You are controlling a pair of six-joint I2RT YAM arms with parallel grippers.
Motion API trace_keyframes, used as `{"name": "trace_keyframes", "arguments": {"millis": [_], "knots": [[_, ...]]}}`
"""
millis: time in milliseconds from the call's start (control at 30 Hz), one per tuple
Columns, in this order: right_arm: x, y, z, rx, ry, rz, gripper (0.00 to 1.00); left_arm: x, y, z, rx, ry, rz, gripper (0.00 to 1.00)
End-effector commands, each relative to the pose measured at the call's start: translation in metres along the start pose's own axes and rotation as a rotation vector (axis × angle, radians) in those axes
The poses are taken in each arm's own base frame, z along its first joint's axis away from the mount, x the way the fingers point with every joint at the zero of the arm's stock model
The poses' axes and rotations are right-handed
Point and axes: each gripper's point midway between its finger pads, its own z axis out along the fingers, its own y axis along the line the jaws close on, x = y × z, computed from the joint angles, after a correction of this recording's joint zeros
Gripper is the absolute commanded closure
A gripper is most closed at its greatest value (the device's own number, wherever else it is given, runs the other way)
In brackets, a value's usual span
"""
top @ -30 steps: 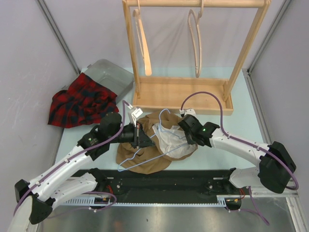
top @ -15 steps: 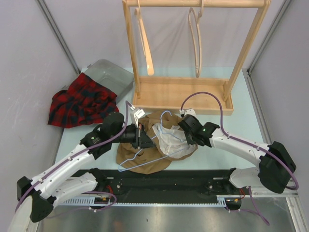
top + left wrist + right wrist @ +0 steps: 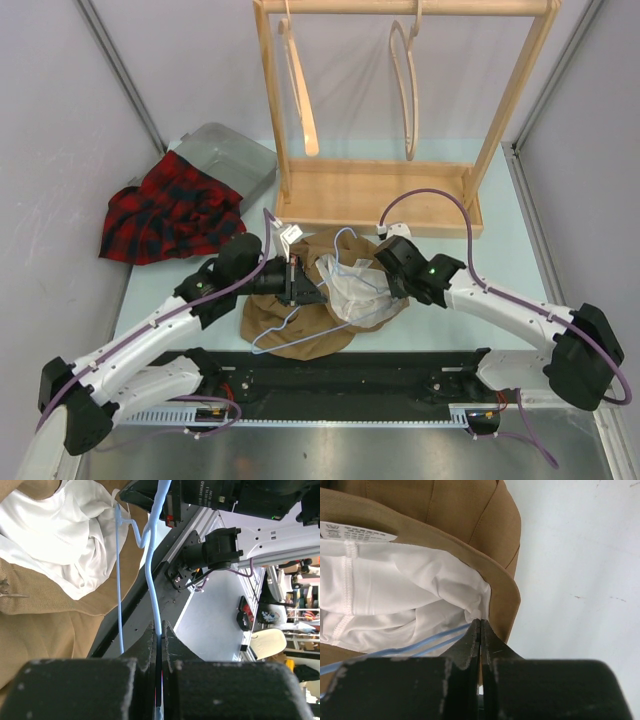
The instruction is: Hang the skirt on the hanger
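Observation:
A tan skirt with white lining lies on the table in front of the arms. A light-blue wire hanger lies across it, its hook toward the rack. My left gripper is shut on the hanger wire, with the lining to its right. My right gripper is shut on the hanger's right end, over the lining. The blue wire runs over the lining to my right fingertips.
A wooden rack stands behind the skirt with two wooden hangers on its bar. A red plaid garment lies at the left, partly over a grey tray. The black base rail runs along the near edge.
My left gripper has barely moved, still holding the hanger. My right gripper has stayed in place and shut on the hanger's right end.

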Motion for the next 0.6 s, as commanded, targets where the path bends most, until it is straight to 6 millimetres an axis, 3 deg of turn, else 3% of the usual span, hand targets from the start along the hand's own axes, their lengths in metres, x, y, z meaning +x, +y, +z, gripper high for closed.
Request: {"name": "trace_keyframes", "arguments": {"millis": [0, 267, 567], "knots": [[-0.0047, 0.0021, -0.0090, -0.021, -0.025, 0.017, 1.00, -0.0123, -0.0121, 0.0007, 0.047, -0.057, 0.005, 1.00], [-0.0041, 0.0015, -0.0099, -0.025, -0.033, 0.020, 1.00, -0.0155, -0.0190, -0.0020, 0.076, -0.082, 0.001, 1.00], [-0.0071, 0.0035, -0.0149, -0.046, -0.054, 0.048, 1.00, -0.0111, -0.0135, 0.0054, 0.104, -0.093, -0.033, 1.00]]}}
